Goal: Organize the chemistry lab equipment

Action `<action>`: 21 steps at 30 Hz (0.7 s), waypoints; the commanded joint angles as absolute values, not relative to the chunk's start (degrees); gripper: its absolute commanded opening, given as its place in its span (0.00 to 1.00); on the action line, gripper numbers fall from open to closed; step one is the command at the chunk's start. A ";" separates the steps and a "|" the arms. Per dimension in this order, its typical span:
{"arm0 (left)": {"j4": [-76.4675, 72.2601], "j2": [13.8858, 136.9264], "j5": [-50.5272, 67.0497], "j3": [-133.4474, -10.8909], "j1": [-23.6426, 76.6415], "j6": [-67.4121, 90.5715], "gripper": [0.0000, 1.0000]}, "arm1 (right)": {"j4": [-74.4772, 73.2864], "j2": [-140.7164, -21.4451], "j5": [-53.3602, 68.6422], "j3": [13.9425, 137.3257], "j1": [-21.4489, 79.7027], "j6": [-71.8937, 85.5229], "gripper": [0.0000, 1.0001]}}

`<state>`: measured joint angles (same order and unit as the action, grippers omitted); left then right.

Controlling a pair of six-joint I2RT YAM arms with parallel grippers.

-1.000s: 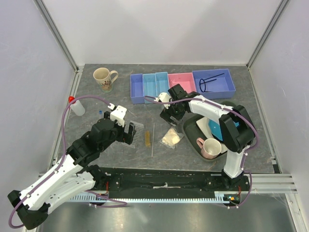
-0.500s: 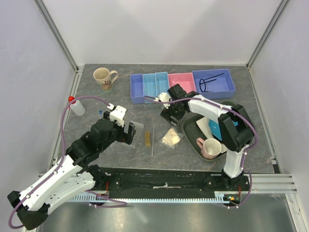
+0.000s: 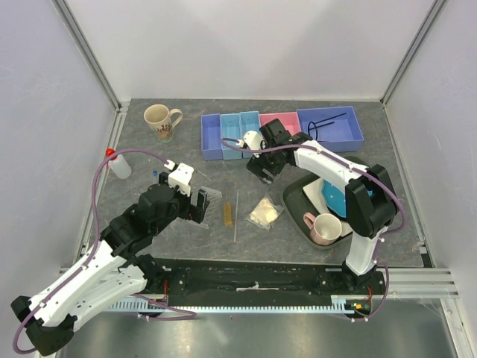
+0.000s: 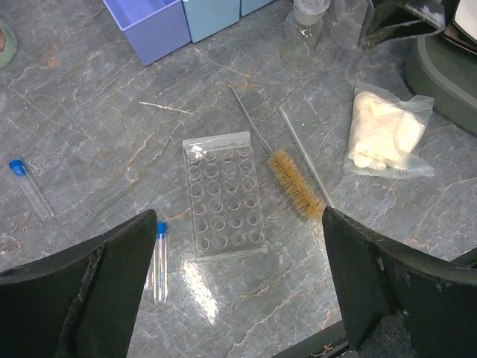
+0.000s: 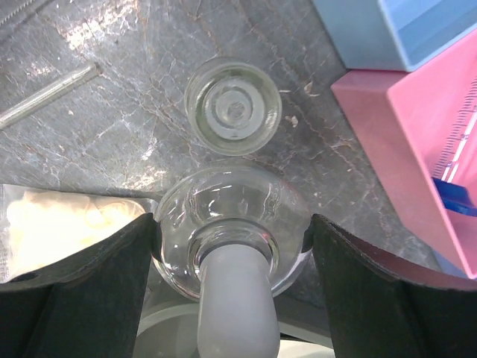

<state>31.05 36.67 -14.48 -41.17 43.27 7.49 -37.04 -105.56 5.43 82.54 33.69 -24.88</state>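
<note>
Right gripper [image 5: 231, 253] had lifted the clear bottle [image 5: 223, 201] a little, clamped on its slick, fragile belly (left gripper [image 4: 238, 216] gaped wide).

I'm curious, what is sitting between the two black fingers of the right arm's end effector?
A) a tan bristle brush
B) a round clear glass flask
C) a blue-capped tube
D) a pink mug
B: in the right wrist view the round clear glass flask fills the gap of the right end effector, its sides pressed against both black fingers.
</note>
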 commanded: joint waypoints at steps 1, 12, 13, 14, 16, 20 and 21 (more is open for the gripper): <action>28.21 35.95 -14.15 -41.04 43.33 5.71 0.98 | -37.70 -102.13 4.48 87.10 32.79 -25.84 0.32; 28.21 36.03 -14.24 -40.96 43.33 5.71 0.98 | -40.95 -102.65 3.52 96.49 31.11 -27.51 0.32; 28.21 35.95 -14.24 -41.04 43.33 5.71 0.98 | -41.13 -103.44 3.43 98.59 30.85 -27.68 0.32; 28.30 35.95 -14.24 -41.04 43.33 5.71 0.98 | -41.48 -103.97 3.34 99.83 30.76 -27.86 0.32; 28.30 36.12 -14.33 -41.04 43.33 5.71 0.98 | -41.83 -105.89 3.43 102.20 30.68 -27.95 0.32; 28.21 35.95 -14.59 -41.04 43.33 5.80 0.98 | -42.97 -110.03 4.48 110.55 30.67 -28.04 0.32; 28.21 35.95 -14.76 -41.04 43.33 5.89 0.98 | -43.15 -111.00 4.74 112.05 30.67 -28.04 0.32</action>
